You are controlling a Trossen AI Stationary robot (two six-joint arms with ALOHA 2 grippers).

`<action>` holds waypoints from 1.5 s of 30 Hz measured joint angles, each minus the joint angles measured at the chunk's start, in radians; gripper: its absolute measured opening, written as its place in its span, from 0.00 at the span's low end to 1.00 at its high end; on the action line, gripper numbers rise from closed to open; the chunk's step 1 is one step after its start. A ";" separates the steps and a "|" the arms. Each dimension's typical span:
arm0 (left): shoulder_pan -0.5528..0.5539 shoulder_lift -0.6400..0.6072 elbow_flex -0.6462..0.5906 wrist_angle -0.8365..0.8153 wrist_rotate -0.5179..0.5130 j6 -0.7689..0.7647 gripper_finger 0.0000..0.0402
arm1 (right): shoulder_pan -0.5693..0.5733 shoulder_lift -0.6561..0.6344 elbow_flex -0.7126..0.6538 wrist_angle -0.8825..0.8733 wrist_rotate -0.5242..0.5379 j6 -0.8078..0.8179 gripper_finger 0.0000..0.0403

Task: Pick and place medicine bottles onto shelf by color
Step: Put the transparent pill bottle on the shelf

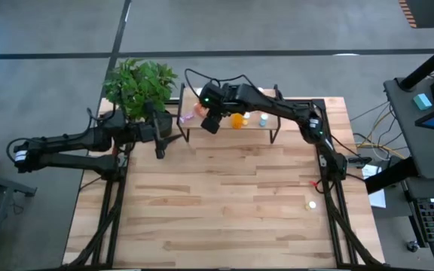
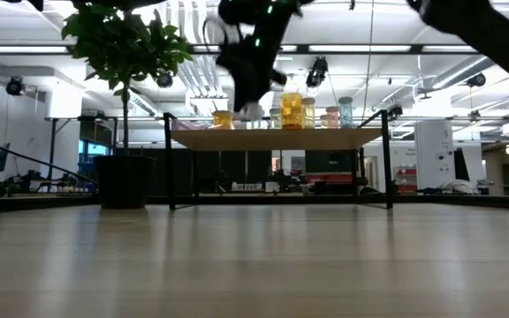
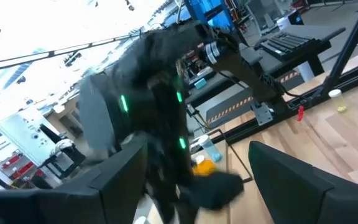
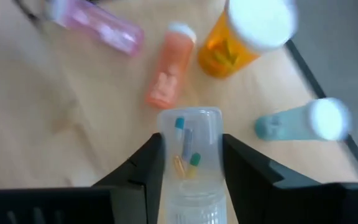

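Between dark fingers (image 4: 143,168): clear capsule-filled bottle (image 4: 188,165)

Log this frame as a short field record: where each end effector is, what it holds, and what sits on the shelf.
right end effector: over the shelf, fingers either side of a clear bottle with capsules inside
left end effector: open, empty, beside the plant
on shelf: large orange bottle, pink bottle, salmon bottle, teal bottle
off shelf: one small bottle on the table near the right arm's base
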 joint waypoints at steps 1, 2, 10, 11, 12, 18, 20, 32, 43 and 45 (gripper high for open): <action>0.000 0.003 0.000 -0.001 0.004 -0.002 0.66 | 0.008 -0.018 0.001 -0.001 0.000 -0.004 0.32; -0.001 0.006 0.000 0.000 0.008 -0.005 0.66 | 0.016 -0.039 0.001 -0.006 0.000 -0.009 0.33; -0.046 0.077 0.000 0.039 0.025 -0.006 0.66 | 0.119 -0.251 -0.130 0.008 -0.042 0.048 0.35; -0.059 0.091 0.001 0.045 0.025 -0.006 0.66 | 0.133 -0.291 -0.180 0.036 -0.058 0.072 0.35; -0.073 0.106 0.004 0.053 0.025 -0.006 0.66 | 0.146 -0.331 -0.238 0.069 -0.073 0.097 0.35; -0.205 0.186 0.018 0.114 -0.015 0.008 0.66 | 0.242 -0.575 -0.659 0.361 -0.102 0.299 0.35; -0.263 0.221 0.022 0.171 -0.066 0.049 0.66 | 0.271 -0.647 -0.796 0.511 -0.126 0.379 0.35; -0.601 0.559 0.049 0.458 -0.586 0.627 0.66 | 0.414 -0.902 -1.502 1.473 -0.143 1.018 0.36; -0.596 0.982 0.055 1.185 -0.837 1.412 0.66 | 0.487 -0.845 -1.582 1.668 -0.123 1.189 0.36; -0.591 1.011 0.062 1.240 -0.811 1.417 0.66 | 0.493 -0.842 -1.567 1.671 -0.120 1.182 0.36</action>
